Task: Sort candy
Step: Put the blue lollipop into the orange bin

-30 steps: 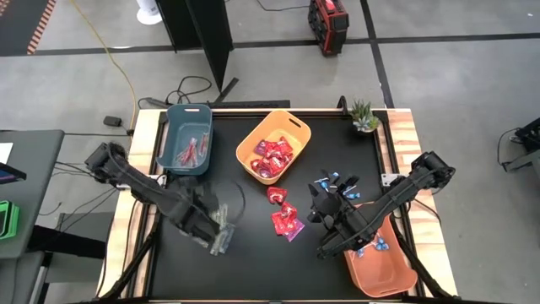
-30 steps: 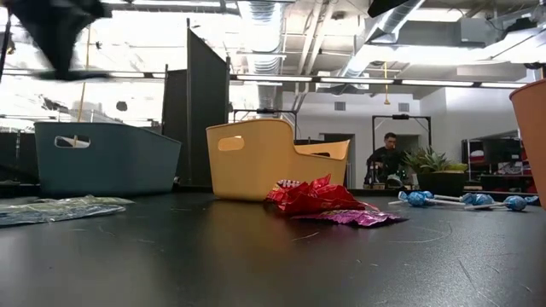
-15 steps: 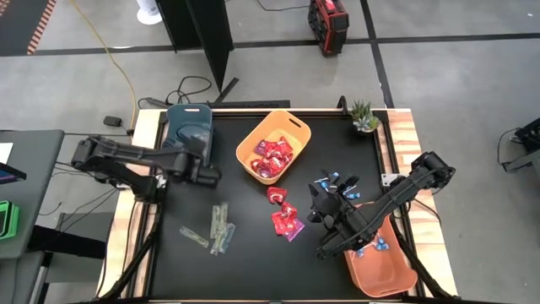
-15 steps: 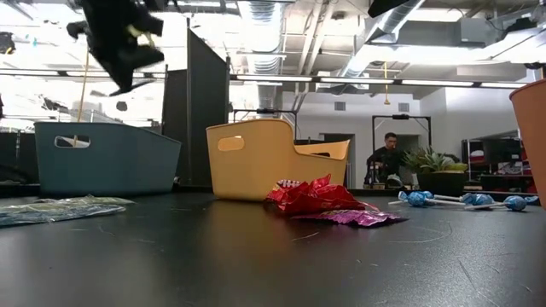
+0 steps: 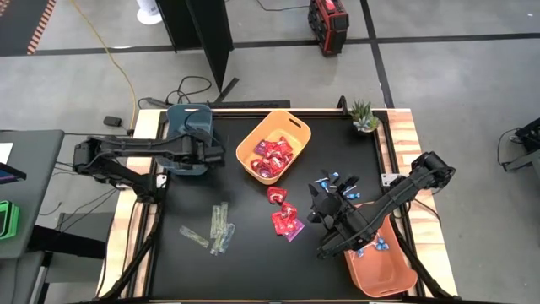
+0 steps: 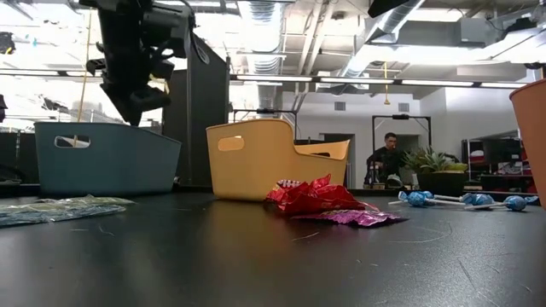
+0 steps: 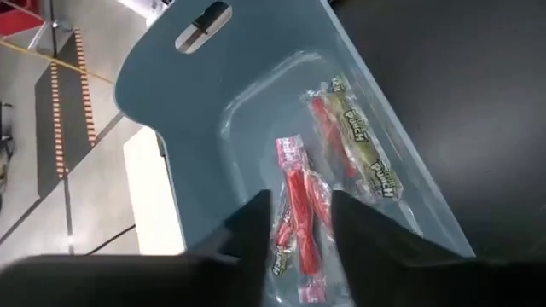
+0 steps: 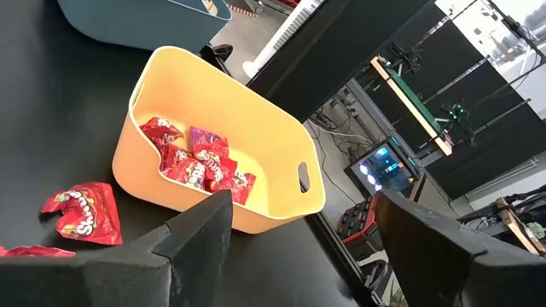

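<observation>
Left gripper (image 7: 294, 223) over the blue bin (image 5: 180, 127), fingers a little apart; they hang empty above the stick packets in the bin.

More stick packets (image 5: 218, 228) lie at the table's near left; red packets (image 5: 284, 216) sit mid-table and in the yellow bin (image 5: 297, 128); lollipops (image 5: 327, 181) lie right of centre. Right gripper (image 5: 314, 211) waits wide open and empty beside the lollipops, near the orange bin (image 5: 396, 274). Expect the stick packets to be light, floppy and slick, so pinch one across its middle. Take lollipops by the head.
</observation>
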